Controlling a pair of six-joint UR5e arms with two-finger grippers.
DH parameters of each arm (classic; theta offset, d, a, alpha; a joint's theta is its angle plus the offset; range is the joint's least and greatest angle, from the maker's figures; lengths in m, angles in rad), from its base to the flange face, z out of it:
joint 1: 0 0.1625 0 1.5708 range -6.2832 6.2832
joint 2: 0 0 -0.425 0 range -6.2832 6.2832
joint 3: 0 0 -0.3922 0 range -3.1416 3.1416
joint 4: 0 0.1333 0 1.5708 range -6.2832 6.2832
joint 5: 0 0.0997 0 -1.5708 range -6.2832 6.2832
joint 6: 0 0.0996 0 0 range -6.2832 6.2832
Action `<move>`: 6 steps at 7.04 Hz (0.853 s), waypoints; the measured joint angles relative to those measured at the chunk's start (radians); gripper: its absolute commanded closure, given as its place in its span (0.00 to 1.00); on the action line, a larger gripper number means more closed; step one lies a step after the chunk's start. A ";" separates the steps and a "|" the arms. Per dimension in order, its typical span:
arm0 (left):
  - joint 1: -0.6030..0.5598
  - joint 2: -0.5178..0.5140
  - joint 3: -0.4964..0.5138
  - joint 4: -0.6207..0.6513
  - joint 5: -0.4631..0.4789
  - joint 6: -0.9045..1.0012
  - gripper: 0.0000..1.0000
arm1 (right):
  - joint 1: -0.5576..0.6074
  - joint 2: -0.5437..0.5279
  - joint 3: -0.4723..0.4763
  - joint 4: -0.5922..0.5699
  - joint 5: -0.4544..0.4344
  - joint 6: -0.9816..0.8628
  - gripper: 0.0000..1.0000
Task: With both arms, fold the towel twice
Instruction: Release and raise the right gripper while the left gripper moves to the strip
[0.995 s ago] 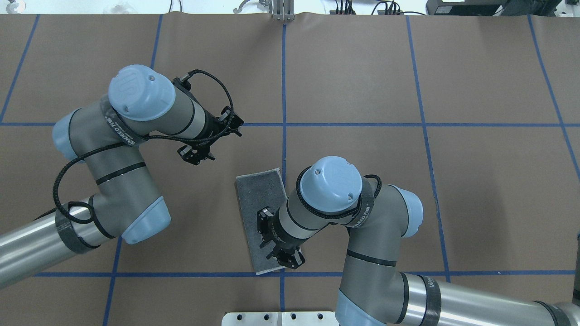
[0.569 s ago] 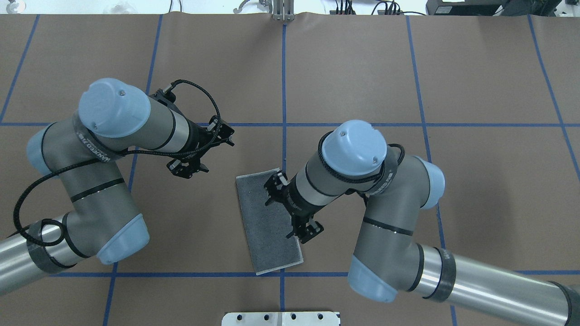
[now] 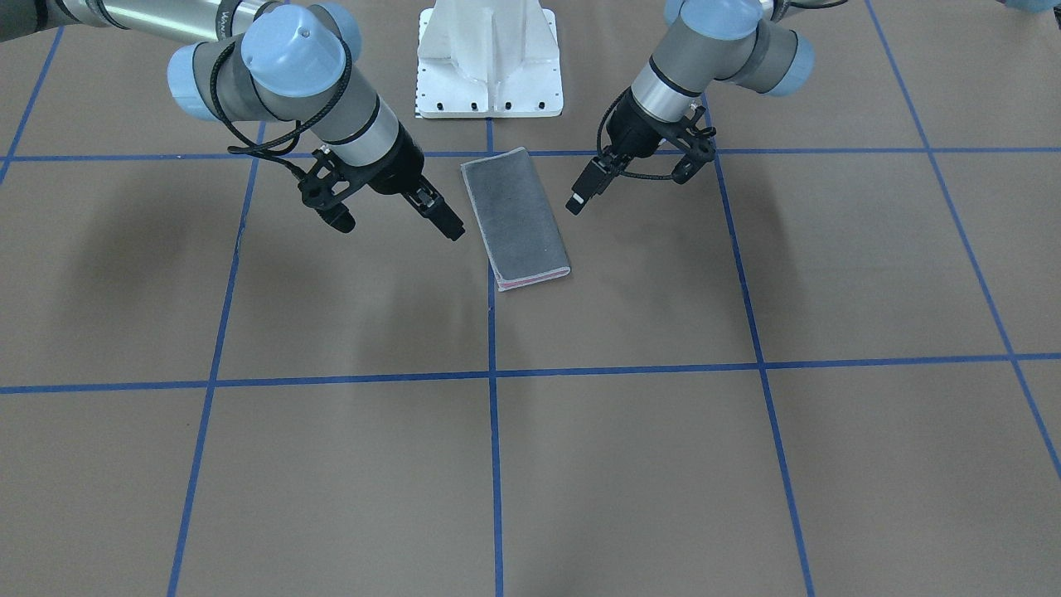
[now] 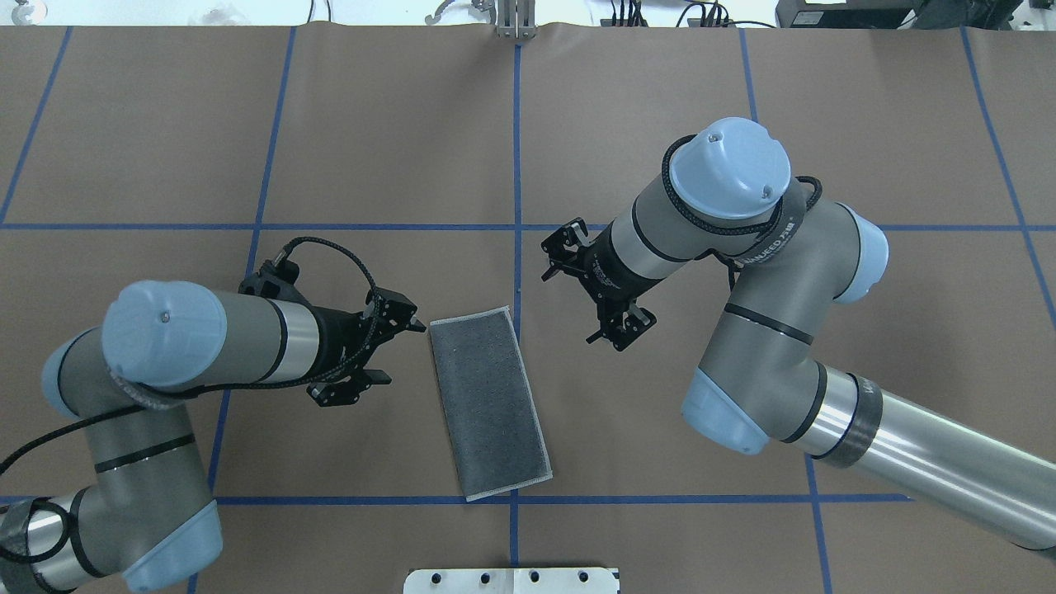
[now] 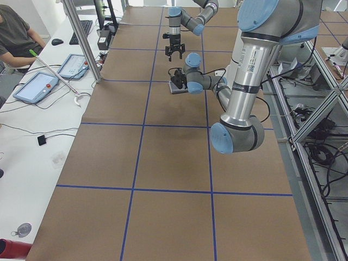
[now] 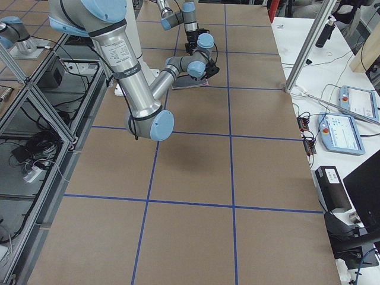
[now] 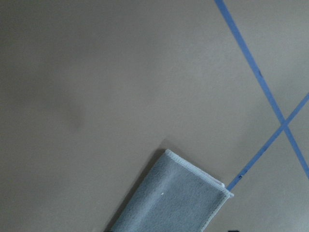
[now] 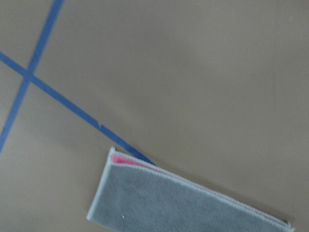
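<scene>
Towel [image 4: 489, 404] folded, pink face mostly hidden

Overhead and front cameras look down from opposite sides; two side cameras look along the tabletop [image 5: 168, 157]. Both wrist cameras, close above, share the towel [image 7: 174, 200].

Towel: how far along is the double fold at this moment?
Done: one fold; the towel lies as a narrow grey strip with pink showing at its end. In hand: nothing; the left gripper and right gripper sit open on either side, off the cloth. Remaining: the second fold.
</scene>
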 measured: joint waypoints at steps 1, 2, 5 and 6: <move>0.081 0.026 -0.016 -0.007 0.095 -0.041 0.19 | 0.016 -0.004 -0.011 0.001 -0.005 -0.019 0.00; 0.156 0.037 -0.024 -0.007 0.179 -0.071 0.19 | 0.028 -0.005 -0.021 0.001 -0.012 -0.030 0.00; 0.293 0.031 -0.033 0.053 0.315 -0.141 0.24 | 0.029 -0.006 -0.037 0.002 -0.050 -0.041 0.00; 0.328 0.021 -0.033 0.063 0.346 -0.163 0.25 | 0.028 -0.007 -0.039 0.003 -0.052 -0.041 0.00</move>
